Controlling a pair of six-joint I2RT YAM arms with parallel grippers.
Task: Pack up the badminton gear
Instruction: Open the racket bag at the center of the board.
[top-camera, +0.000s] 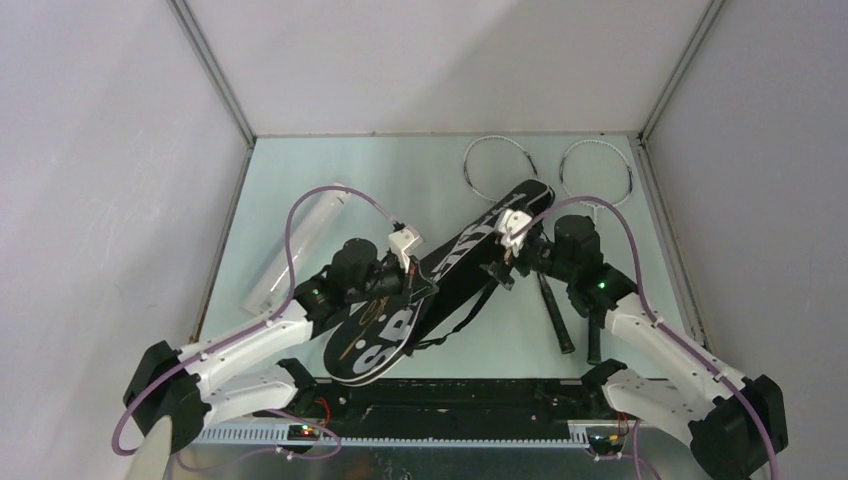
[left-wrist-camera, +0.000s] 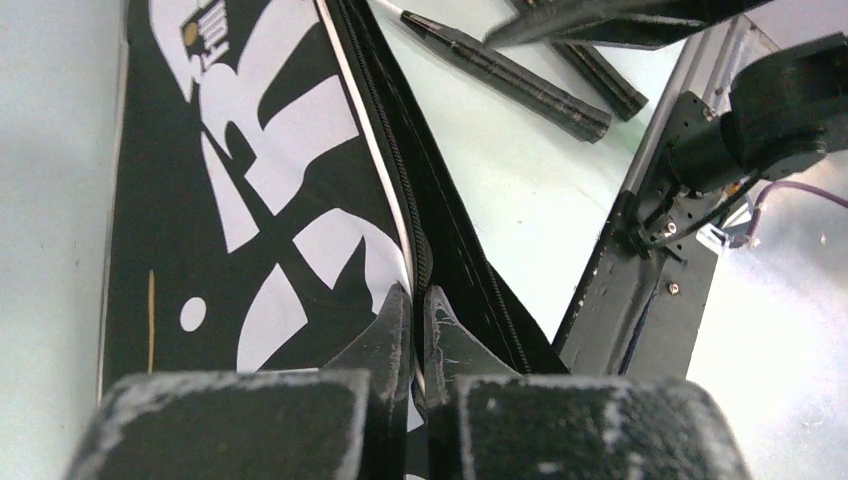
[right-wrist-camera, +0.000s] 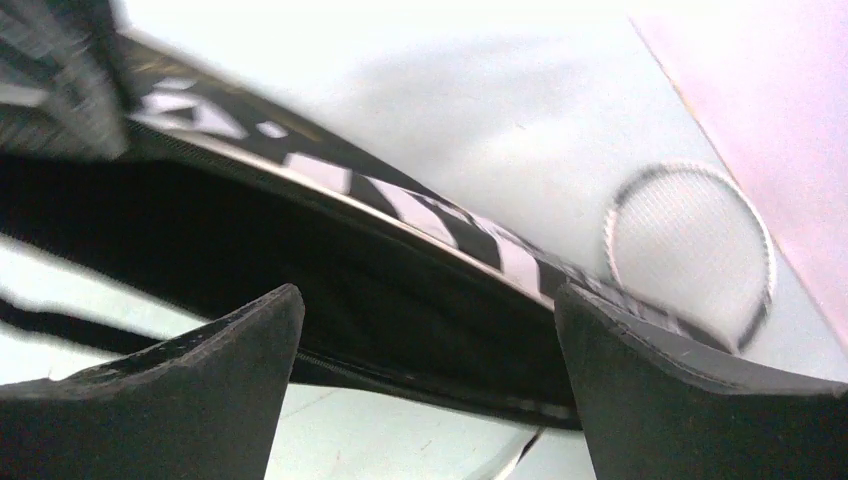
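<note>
The bag (top-camera: 462, 252) lies aslant across the middle of the table (top-camera: 400, 170), its broad end near my bases and its narrow end pointing toward the rackets (top-camera: 557, 318) on the far right; my left claw (left-wrist-camera: 415, 312) is pinched tight on the bag's zip edge, along the broad half; my right claw (right-wrist-camera: 425, 300) is spread wide, a finger to either side of the bag's dark edge further up, gripping nothing.

The weakest point, I judge, is that left pinch; it has only a thin seam of cloth, and a pull across the zip rather than along it could slide the seam out and let the mouth fall flat. If my right claw closes where it hangs, it may take both layers together and clamp the mouth shut instead of opening it; the right wrist view is smeared, so I cannot tell which layer lies between the fingers.

A loose strap (top-camera: 468, 322) trails off the bag toward my right arm; it could snag a finger. Any tug on the bag may sweep it into the racket handles just beside it and knock them askew; the tube (top-camera: 300, 240) lies well apart on the left, out of harm; I see no shuttlecocks.
</note>
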